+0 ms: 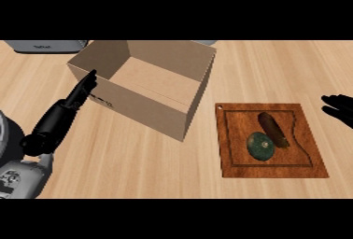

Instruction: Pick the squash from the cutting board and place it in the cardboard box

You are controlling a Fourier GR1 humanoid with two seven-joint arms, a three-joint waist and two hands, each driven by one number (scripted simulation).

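i see the squash (261,146), dark green and round, lying on the cutting board (238,140) at the lower right of the frame, touching a brown oblong item (273,129) just above it. the open cardboard box (148,100) stands upper centre on the worktop (138,158), left of the board. my left hand (81,91) reaches up beside the box's left wall, fingers straight, grasping nothing. my right hand (339,108) shows at the right edge, fingers relaxed, well apart from the squash.

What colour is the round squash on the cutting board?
Dark mottled green squash, seen in the head view.
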